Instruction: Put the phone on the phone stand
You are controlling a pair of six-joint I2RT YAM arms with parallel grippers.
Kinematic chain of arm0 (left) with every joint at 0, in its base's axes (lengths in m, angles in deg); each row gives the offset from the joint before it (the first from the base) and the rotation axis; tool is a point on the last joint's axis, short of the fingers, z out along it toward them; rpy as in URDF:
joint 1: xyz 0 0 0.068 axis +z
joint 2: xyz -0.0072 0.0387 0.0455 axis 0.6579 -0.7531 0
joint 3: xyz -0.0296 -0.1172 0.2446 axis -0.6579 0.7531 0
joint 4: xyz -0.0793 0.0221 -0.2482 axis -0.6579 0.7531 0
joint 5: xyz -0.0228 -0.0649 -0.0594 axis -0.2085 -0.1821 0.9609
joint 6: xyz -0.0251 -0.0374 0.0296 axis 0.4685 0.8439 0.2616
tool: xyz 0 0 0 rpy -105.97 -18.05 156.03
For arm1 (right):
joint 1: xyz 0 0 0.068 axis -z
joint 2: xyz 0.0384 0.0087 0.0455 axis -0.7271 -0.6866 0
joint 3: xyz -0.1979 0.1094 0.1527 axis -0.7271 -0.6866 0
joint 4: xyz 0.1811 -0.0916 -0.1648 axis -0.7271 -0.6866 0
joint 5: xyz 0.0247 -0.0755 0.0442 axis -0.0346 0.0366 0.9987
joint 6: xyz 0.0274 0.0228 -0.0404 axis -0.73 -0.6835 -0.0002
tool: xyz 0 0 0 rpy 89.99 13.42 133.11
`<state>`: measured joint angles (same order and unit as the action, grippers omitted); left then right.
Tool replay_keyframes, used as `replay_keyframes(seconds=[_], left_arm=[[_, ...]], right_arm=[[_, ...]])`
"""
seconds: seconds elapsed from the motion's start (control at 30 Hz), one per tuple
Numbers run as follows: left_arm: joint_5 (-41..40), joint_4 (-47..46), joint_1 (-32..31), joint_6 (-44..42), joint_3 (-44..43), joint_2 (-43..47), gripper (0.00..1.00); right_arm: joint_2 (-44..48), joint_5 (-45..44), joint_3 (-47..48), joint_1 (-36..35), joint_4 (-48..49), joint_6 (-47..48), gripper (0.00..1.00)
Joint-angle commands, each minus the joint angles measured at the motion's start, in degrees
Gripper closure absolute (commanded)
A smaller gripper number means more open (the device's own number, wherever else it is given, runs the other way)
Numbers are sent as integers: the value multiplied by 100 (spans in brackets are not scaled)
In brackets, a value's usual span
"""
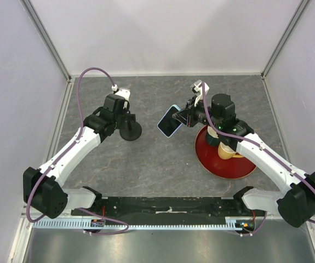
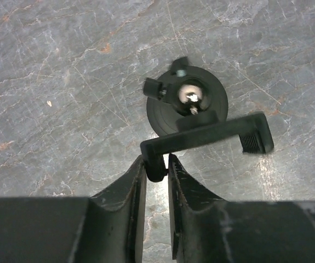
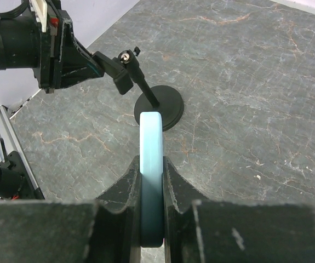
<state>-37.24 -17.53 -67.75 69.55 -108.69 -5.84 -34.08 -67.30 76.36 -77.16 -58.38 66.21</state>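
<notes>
The left arm reaches toward one o'clock. The left claw (image 2: 157, 165) is pinched tight on the clamp end of the phone stand (image 2: 193, 101), whose base sits on the counter (image 2: 64, 82). At the stand's three o'clock, the right claw (image 3: 151, 167) squeezes the phone (image 3: 150, 131), held screen-up.

The grey, marble-veined table (image 1: 162, 164) carries the phone stand (image 1: 130, 131), its round disc base flat left of centre. A red plate (image 1: 215, 164) lies well apart to the right, holding something tan, perhaps a cup (image 1: 227, 152).
</notes>
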Motion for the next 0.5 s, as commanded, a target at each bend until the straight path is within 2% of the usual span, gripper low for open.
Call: replay_keyframes(seconds=[0.0, 0.1, 0.47], left_arm=[[-147, -305, 42, -94, -36, 32, 84], [28, -331, 42, -146, 34, 76, 98], [1619, -674, 33, -357, 623, 814, 98]], right_arm=[[33, 145, 229, 3, 603, -37, 100], [-3, 162, 238, 3, 594, -10, 100], [-117, -145, 431, 3, 110, 446, 100]])
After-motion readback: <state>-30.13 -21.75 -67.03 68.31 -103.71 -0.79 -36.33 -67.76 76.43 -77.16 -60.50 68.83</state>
